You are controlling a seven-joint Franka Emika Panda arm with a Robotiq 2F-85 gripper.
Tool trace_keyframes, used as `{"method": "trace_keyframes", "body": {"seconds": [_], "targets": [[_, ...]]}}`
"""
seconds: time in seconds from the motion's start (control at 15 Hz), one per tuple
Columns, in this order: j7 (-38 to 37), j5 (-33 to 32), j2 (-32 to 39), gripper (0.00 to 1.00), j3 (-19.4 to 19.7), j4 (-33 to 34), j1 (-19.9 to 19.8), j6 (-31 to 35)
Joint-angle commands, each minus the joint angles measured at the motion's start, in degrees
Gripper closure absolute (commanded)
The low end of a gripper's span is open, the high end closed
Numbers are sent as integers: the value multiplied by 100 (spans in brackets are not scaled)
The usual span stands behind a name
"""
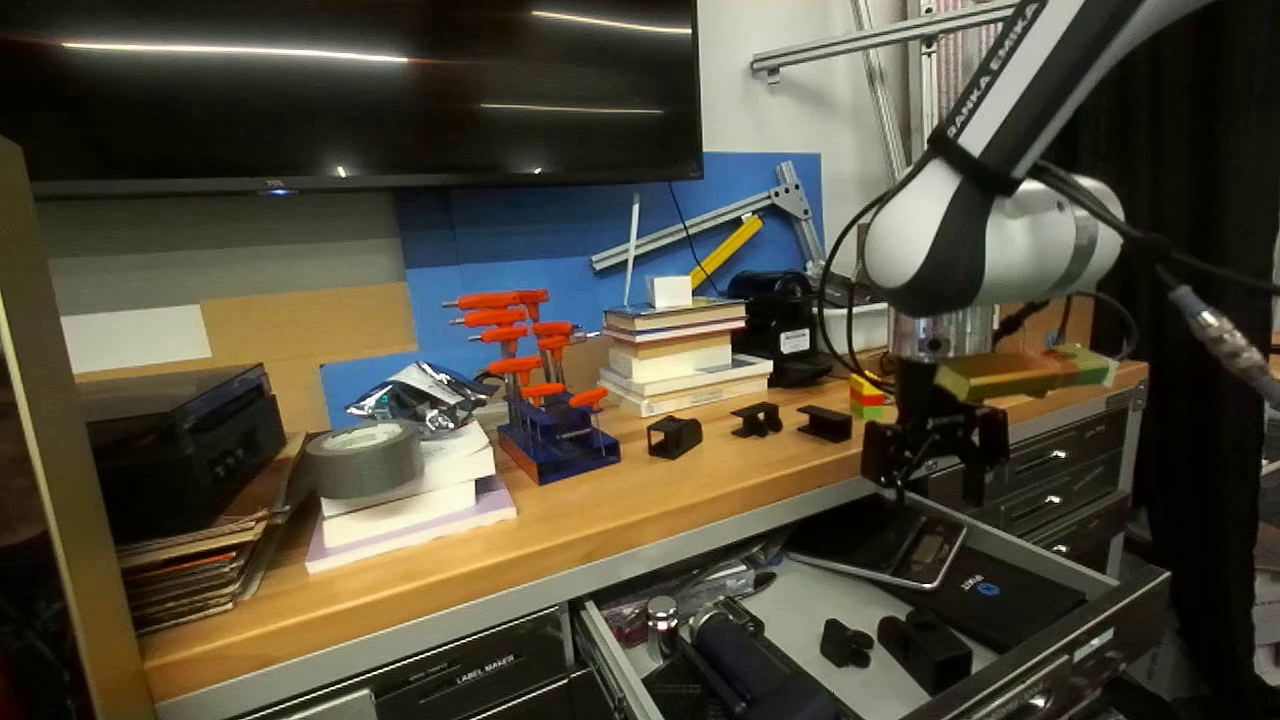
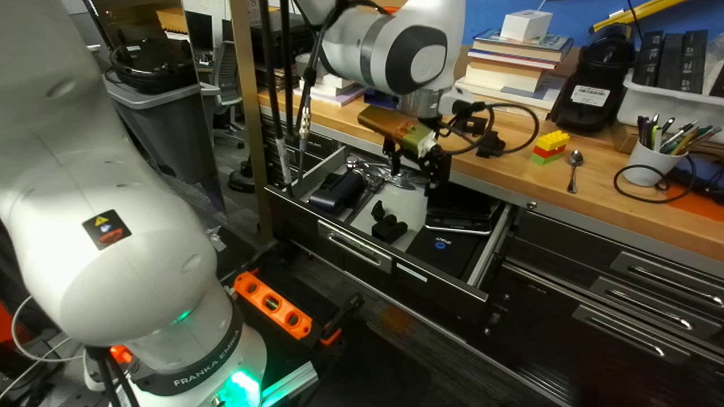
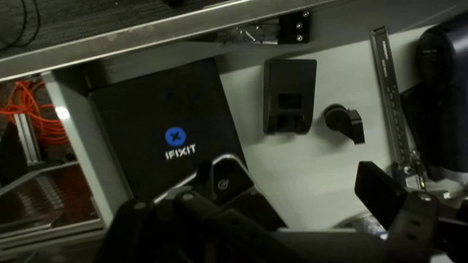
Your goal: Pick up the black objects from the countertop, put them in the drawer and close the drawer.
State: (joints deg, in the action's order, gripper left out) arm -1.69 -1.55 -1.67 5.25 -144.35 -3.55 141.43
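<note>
As the claw (image 1: pixel 935 490) hangs above the open drawer (image 2: pixel 447 297), its fingers (image 3: pixel 380 195) spread wide and nothing pinched, waiting on the wooden tabletop (image 1: pixel 600 520) are a hollow black block (image 1: pixel 676 437) beside the blue tool stand (image 1: pixel 540 455), a bracket-like black piece (image 1: pixel 764 418) and, near the toy bricks (image 1: pixel 866 397), a flat-topped black piece (image 1: pixel 826 422). Light, rigid plastic, I'd guess, matte enough to grip; squeeze the hollow one softly across its outer walls, and go for the thickest part of the others! Down in the drawer, a slotted block (image 3: pixel 290 87) and a small knobbed piece (image 3: pixel 342 120) look delivered already. Now the tricky bit: in an exterior view the dark shapes (image 2: pixel 491 146) on the tabletop run together just behind the arm (image 2: pixel 430 56), so I can't sort out all three, and the wrist view misses them completely.
</note>
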Motion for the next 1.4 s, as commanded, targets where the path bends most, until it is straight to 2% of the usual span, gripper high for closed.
{"method": "trace_keyframes", "body": {"seconds": [0.0,0.27,0.47,0.87,1.07,1.33], "targets": [[427,-124,-328,0,-10,758,-51,-777],[1358,70,48,0,36,1692,-25,-996],[2383,323,397,0,83,2141,-76,-968],[4410,1039,1399,0,8,3058,-491,-1084],[4781,1132,1930,0,-45,3552,-731,-1125],[4705,1144,2669,0,-168,4352,-970,-1243]]}}
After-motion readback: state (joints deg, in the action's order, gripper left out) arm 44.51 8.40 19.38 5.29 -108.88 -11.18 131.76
